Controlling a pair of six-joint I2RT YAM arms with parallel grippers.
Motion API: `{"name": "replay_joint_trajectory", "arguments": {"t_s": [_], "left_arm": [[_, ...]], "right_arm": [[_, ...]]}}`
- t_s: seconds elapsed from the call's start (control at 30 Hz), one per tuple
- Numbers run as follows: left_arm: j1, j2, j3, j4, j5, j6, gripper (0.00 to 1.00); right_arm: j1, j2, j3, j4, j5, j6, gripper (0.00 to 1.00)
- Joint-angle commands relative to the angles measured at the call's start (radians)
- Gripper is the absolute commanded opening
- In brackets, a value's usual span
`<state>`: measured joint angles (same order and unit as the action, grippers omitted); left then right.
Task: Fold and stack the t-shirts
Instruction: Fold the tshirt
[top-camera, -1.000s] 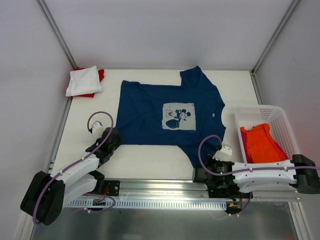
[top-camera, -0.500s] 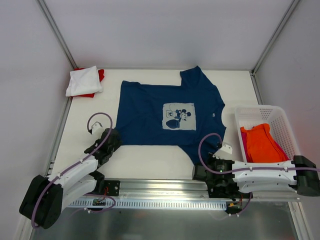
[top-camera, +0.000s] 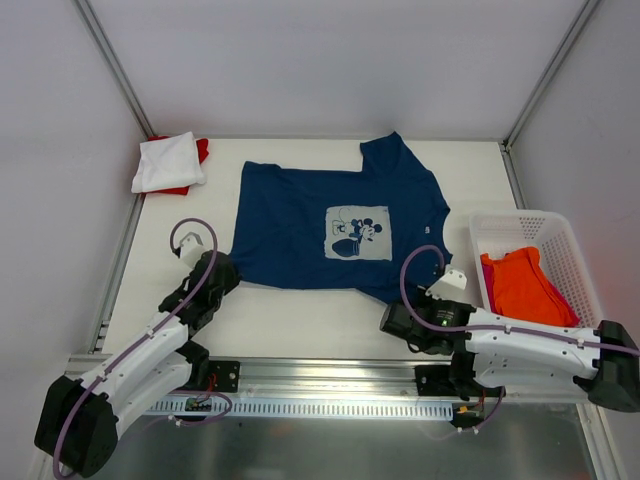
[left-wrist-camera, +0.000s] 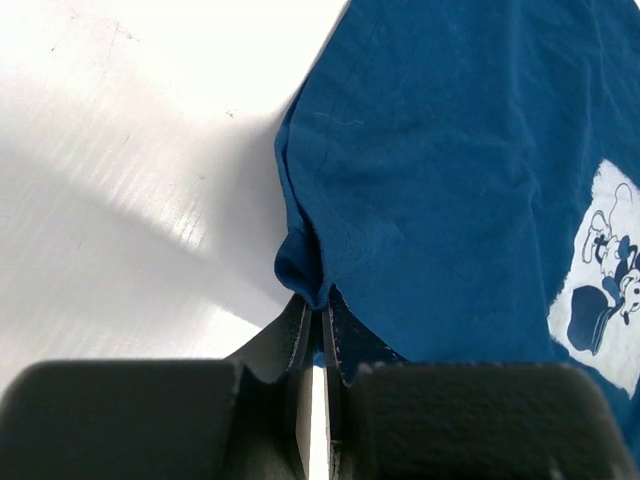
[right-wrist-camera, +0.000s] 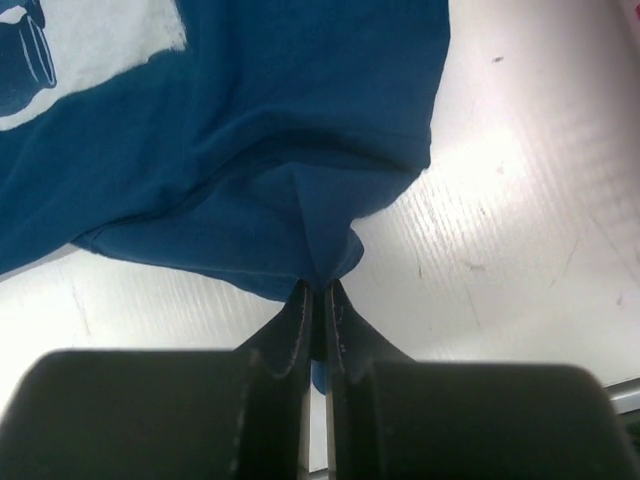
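Note:
A navy blue t-shirt with a pale cartoon chest print lies spread out, chest up, in the middle of the table. My left gripper is shut on its near left hem corner; the left wrist view shows blue cloth bunched between the closed fingertips of the gripper. My right gripper is shut on the end of the near sleeve, with a peak of navy fabric pinched in the gripper. Both held parts sit just above the white tabletop.
A folded white t-shirt rests on a red one at the back left corner. A white lattice basket at the right holds an orange t-shirt with a magenta edge beside it. Metal frame posts rise at both back corners.
My left gripper has shut on the shirt's near left corner. The right arm has swung up and away from its base, drawing the near sleeve inward.

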<state>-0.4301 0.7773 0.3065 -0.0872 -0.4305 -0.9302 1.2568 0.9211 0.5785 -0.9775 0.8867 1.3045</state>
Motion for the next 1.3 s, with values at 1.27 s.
{"name": "replay_joint_trajectory", "arguments": {"t_s": [1.27], "left_arm": [[0.088, 0.276, 0.232, 0.165, -0.06, 0.145, 0.0]], "right_arm": [[-0.671, 0.677, 0.592, 0.537, -0.203, -0.956, 0.0]]}}
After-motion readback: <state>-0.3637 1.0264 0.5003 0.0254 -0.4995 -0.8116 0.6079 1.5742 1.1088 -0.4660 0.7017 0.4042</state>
